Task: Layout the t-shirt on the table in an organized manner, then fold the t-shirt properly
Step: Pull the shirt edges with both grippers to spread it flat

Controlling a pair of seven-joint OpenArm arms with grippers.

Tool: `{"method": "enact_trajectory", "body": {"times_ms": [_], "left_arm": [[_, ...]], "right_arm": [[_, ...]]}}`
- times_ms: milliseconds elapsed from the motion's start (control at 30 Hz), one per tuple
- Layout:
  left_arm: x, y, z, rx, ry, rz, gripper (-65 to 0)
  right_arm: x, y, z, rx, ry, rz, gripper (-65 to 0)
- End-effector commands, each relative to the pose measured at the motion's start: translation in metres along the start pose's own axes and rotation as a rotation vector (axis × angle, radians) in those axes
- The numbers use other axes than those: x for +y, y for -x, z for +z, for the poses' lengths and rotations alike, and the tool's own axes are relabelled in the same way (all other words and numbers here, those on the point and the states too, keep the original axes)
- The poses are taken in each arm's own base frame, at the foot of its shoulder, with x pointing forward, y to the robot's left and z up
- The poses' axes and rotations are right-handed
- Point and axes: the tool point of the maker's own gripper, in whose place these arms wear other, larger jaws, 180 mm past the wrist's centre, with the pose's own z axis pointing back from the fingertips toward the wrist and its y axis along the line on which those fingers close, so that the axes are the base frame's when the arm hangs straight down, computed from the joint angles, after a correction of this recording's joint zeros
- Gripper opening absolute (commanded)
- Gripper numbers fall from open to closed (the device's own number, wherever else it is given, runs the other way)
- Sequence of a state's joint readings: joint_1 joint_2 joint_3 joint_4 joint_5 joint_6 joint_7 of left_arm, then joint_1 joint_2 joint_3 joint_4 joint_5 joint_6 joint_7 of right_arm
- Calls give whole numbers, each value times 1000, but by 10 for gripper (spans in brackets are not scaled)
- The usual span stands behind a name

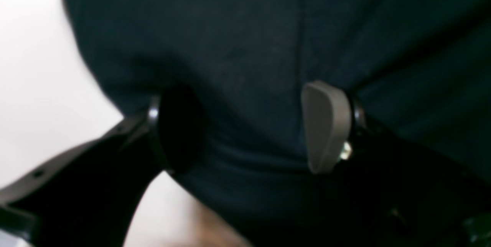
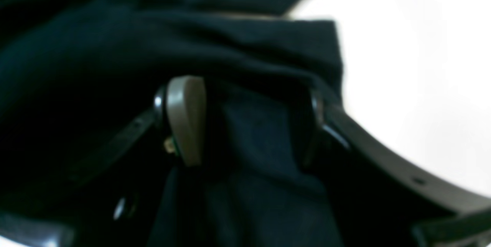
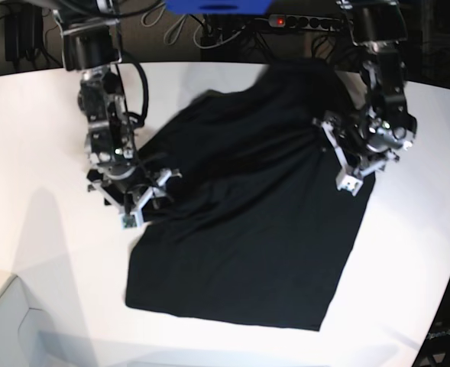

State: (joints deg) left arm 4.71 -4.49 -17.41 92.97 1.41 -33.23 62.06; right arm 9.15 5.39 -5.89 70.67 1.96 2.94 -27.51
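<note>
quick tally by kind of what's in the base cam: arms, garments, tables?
Robot arms: 2, left gripper and right gripper, each at a side edge of the shirt
Black t-shirt: 1
White table: 1
Total: 4

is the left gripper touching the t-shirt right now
Not touching. In the left wrist view the left gripper has nothing between its wide-set fingers, with the black t-shirt cloth lying below them.

Both wrist views are soft and blurred, the table (image 1: 34,66) glaring white; the base view is sharper, evenly lit, with faint shadows.
</note>
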Motion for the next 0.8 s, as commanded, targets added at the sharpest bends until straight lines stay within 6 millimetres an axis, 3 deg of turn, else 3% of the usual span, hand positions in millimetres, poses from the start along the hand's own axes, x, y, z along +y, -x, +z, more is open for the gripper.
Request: {"method": "enact_trajectory", "body": {"times_ms": [0, 100, 200, 267, 367, 533, 567, 767], "left_arm": [[12, 5, 14, 38, -77, -35, -214], [13, -36, 55, -123, -149, -63, -214], [23, -68, 83, -236, -218, -80, -214], [33, -88, 88, -275, -240, -83, -214], [53, -106, 78, -272, -247, -77, -214], [79, -141, 46, -242, -204, -32, -214], [82, -150, 36, -248, -181, -20, -214], [78, -181, -15, -288, -39, 48, -214]], "right_arm": [[-37, -23, -1, -37, 105, -9, -306], [-69, -62, 2, -113, 165, -55, -306], [-91, -99, 22, -217, 210, -90, -305], [-97, -111, 41, -275, 230, -97, -305], [-90, -106, 69, -325, 231, -82, -305], [-24, -43, 89, -243, 113, -92, -306], [-2, -30, 91, -219, 71, -96, -307], [91, 38, 112, -75, -135, -64, -309]]}}
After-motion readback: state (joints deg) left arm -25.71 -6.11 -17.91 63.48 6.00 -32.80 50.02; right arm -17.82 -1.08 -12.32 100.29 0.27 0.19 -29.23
